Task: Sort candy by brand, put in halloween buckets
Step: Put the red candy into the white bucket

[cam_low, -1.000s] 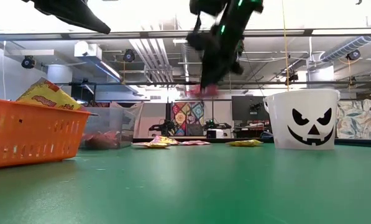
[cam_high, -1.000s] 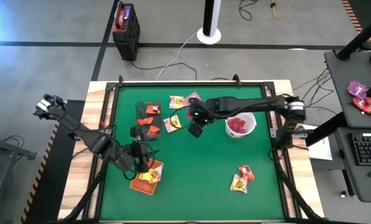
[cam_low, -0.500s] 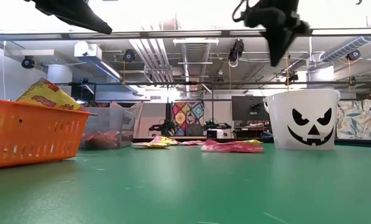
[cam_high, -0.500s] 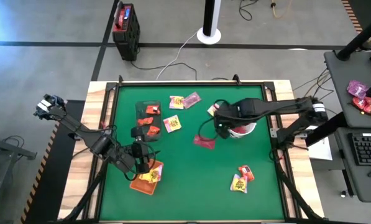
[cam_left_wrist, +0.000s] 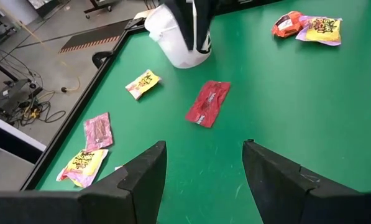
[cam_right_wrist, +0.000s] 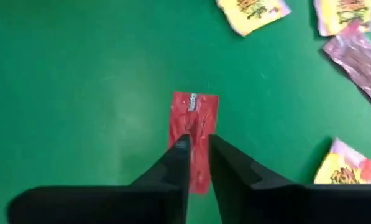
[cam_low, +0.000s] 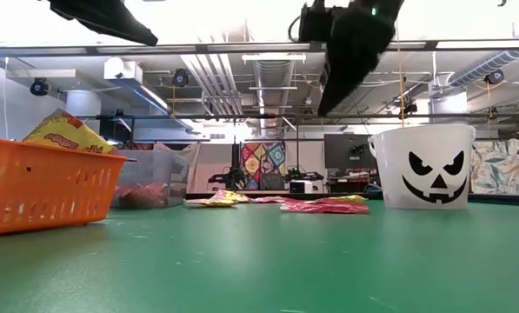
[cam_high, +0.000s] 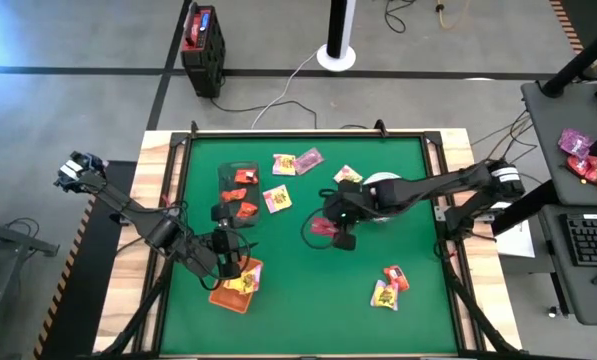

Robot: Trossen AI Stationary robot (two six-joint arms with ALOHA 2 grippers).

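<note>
on the green table [cam_high: 418, 320], left of the white round bucket [cam_high: 386, 184], the right gripper [cam_high: 344, 240] hangs over a red candy packet [cam_right_wrist: 194, 121] lying flat, fingers nearly together, so retrieval seems the step, calling for spreading, descending and pinching, while the left gripper [cam_high: 230, 262] waits spread above the orange tray [cam_high: 228, 297].

The right gripper [cam_high: 342, 238], which 1 second ago hangs high near the table's centre carrying the flat red candy packet [cam_high: 323, 227], now sits above that packet as it lies on the green table [cam_high: 298, 290] beside the white round bucket [cam_high: 386, 186], fingers nearly together.
</note>
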